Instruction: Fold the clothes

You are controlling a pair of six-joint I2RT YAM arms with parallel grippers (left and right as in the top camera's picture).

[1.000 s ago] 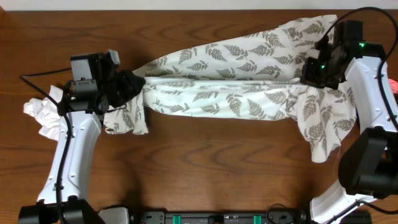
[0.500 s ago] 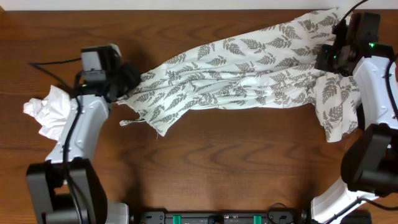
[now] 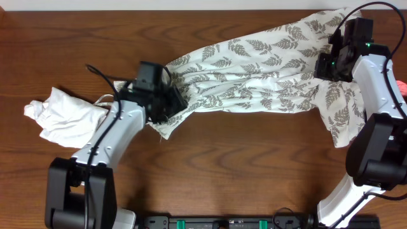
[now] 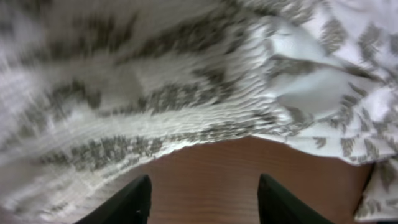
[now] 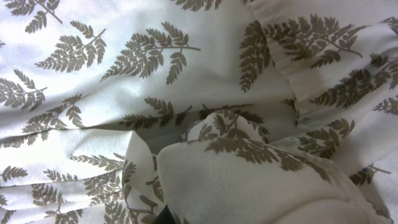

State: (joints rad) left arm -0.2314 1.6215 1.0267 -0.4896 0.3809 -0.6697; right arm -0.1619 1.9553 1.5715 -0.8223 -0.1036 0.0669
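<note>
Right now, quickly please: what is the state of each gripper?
Left gripper: open, holding nothing, beside the edge of the cream-white fern-printed fabric garment.
Right gripper: closed on the same garment's other end.

White arms [image 3: 105, 137], black fingers [image 4: 134, 200]

**Left jaws apart, right jaws clamped**

The left arm [image 3: 105, 137] rises from its base by the front edge of the brown wooden table [image 3: 254, 165], on the left side, and slants inward toward the middle. Its black wrist is turned to the right. The left gripper [image 3: 172, 103] points low, its two black fingers [image 4: 134, 202] standing well apart.

The right arm [image 3: 381, 89] climbs along the right edge and bends left near the far right corner. The right gripper [image 3: 325, 65] is closed, pinching the cream-white fabric garment printed with grey-green fern leaves [image 3: 254, 63].
</note>
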